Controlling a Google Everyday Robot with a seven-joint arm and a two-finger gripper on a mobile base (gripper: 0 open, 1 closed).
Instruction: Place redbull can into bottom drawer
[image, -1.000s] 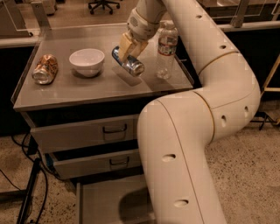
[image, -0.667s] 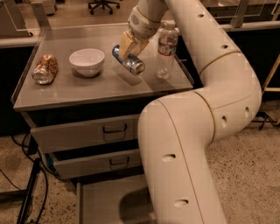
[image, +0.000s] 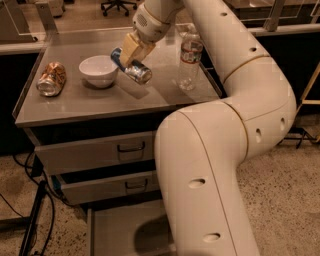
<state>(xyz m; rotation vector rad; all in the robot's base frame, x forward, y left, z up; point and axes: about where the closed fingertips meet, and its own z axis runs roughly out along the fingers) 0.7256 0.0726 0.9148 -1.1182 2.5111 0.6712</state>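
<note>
Finding: the gripper is clenched on the redbull can. It holds the can tilted over the tabletop, silver end lowest and pointing right. The can appears lifted off the surface, just right of the bowl and left of the bottle.

Finding: the bottom drawer stands pulled out at floor level, its flat floor bare where it shows. The arm hides its right part.

Recommendation: the step in hand is the carry.
- Raise the can a little further before you swing it, so that it passes clear of the bowl rim and the bottle.
- Bring it out past the table's front edge first and only then descend. The two closed drawers and their handles lie along the way down.
- Aim for the visible left part of the drawer floor.
- Lower until the can is close to the floor before you let go. Dropped tilted as it is, it will likely roll.

Count:
- one redbull can
- one orange can, lying on its side
- one bowl
- one bottle
- three drawers
- two handles
- one gripper
</note>
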